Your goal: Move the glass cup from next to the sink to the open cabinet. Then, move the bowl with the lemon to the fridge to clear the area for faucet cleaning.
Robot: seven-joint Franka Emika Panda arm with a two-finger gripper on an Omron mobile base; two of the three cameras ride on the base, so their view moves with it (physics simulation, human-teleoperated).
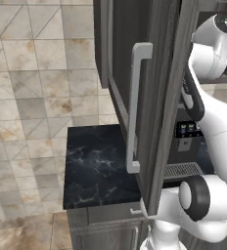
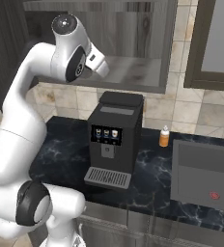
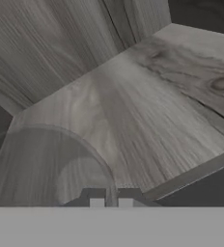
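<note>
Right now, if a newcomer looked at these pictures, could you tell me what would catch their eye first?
Probably the white arm, reaching up into the open cabinet above the black coffee machine. In the hand view the gripper is shut on the rim of the glass cup, over the wooden shelf. Next, the cabinet door with its pale bar handle, swung wide in the left base view.

The light is soft and even, with no strong shadows. The black tabletop (image 1: 98, 168) shines a little. The pictures look a bit fuzzy. Inside the open cabinet (image 3: 147, 101) it is grey and dim.
</note>
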